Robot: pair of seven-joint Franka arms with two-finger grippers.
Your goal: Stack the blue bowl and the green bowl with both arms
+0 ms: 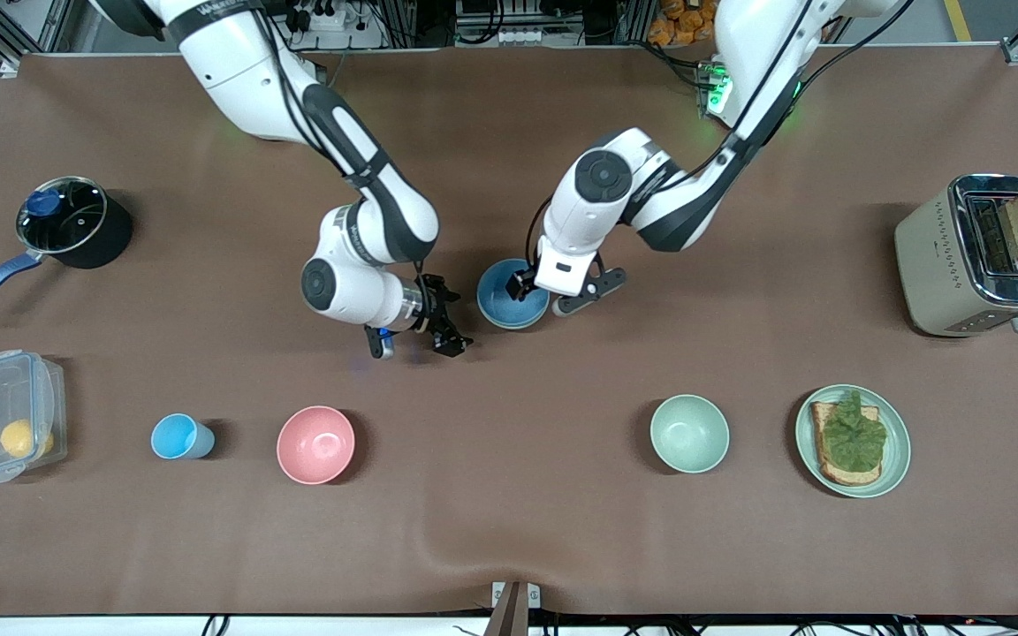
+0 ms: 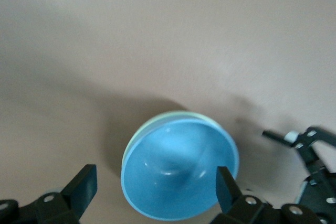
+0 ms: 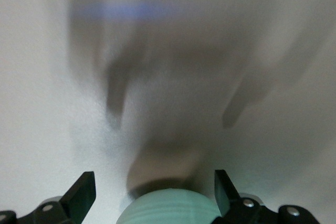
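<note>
The blue bowl stands at mid-table, nested in the green bowl, of which only a thin rim shows round it. My left gripper hangs open just over the blue bowl, its fingers spread on either side and holding nothing. My right gripper is open and empty, low over the table beside the bowls toward the right arm's end; it also shows as the dark right gripper in the left wrist view. A blurred pale green round shape lies between the right fingers; I cannot tell what it is.
Nearer the front camera stand a light-blue cup, a pink bowl, a mint-green bowl and a plate with toast. A lidded pot and a clear box sit at the right arm's end, a toaster at the left arm's.
</note>
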